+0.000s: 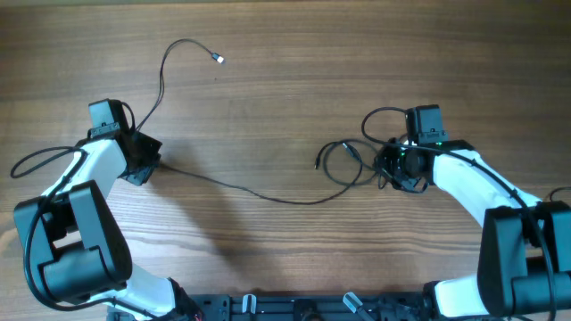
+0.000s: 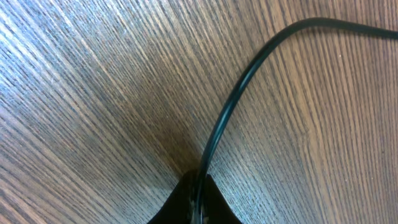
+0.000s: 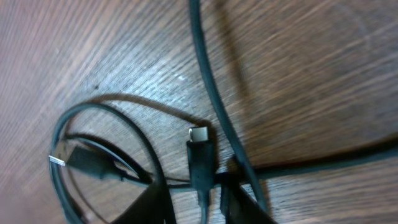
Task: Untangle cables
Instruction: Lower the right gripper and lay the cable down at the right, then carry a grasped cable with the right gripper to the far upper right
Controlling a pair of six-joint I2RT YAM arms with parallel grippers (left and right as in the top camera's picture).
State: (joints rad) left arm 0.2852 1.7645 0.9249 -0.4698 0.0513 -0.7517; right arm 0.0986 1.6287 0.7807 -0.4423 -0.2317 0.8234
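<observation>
The cables are thin black cords on the wooden table. One long strand (image 1: 268, 194) runs from a small plug (image 1: 219, 60) at the far left, through my left gripper (image 1: 143, 162), across to a loose coil (image 1: 343, 160) at centre right. The left wrist view has my left gripper (image 2: 199, 193) shut on that cord (image 2: 239, 81). My right gripper (image 1: 395, 169) sits at the coil's right edge. Its fingers stand apart in the right wrist view (image 3: 194, 194), with a plug end (image 3: 199, 152) lying between them untouched. A second plug (image 3: 84, 158) lies inside the loops.
Thicker black wires (image 1: 40, 159) loop off both arms beside the work area. The arm bases and a dark rail (image 1: 294, 308) line the table's front edge. Bare wood (image 1: 294, 80) stretches across the far half.
</observation>
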